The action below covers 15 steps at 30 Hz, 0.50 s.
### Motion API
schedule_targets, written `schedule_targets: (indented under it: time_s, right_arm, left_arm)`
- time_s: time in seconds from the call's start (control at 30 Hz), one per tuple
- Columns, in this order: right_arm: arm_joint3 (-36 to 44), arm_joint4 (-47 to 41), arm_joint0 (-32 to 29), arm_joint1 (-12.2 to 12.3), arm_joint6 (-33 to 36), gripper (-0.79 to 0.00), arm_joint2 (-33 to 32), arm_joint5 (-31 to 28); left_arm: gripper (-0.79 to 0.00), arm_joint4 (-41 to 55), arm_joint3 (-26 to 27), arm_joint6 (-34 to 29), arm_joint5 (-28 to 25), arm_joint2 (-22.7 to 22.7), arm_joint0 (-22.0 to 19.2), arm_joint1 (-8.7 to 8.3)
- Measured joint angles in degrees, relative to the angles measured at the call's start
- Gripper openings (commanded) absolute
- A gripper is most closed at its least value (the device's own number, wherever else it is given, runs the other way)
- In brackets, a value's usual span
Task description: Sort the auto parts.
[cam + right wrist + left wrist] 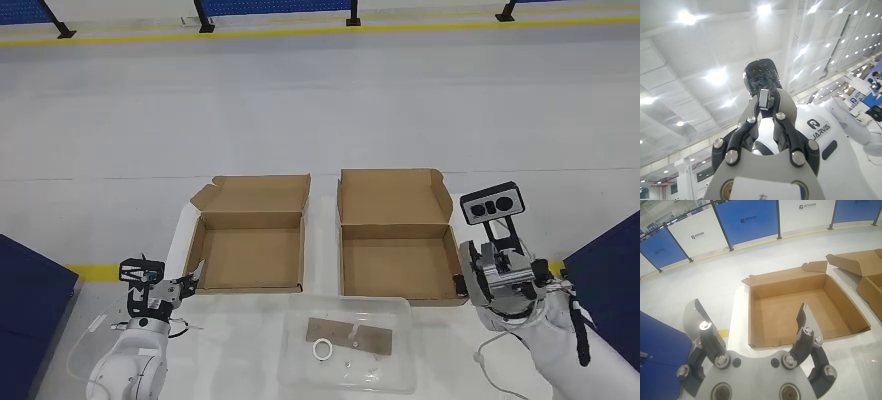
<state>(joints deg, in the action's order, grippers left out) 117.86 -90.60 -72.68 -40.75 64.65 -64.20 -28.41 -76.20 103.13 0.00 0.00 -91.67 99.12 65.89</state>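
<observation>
My right gripper (497, 240) is raised and turned upward at the right of the table. It is shut on a small silver block. My left gripper (749, 306) stands open with nothing in it, near the front left corner of the left cardboard box (800, 313). In the top view the left gripper (185, 280) is at the table's left edge. A clear plastic tray (395, 310) at the front middle holds a white ring (322, 349), a cardboard piece (350, 335) and small parts.
Two open cardboard boxes sit side by side behind the tray, the left box (250, 255) and the right box (395, 265), both with bare floors and lids folded back. A blue panel (30, 290) stands at the far left.
</observation>
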Motion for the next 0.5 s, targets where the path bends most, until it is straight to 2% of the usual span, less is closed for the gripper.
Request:
schedule_targets:
  time_s: [0.3,0.5]
  right_arm:
    - [1.3,2.2,-1.9,-1.1,-1.2,-0.785,-4.0,2.4]
    - [2.6,-2.6,-4.3,-2.2,0.8,-0.785,-5.6,3.1]
  left_arm:
    - [0.0,0.0,0.0,0.0,0.0,0.0,0.0,0.0]
    - [0.0,0.0,0.0,0.0,0.0,0.0,0.0,0.0]
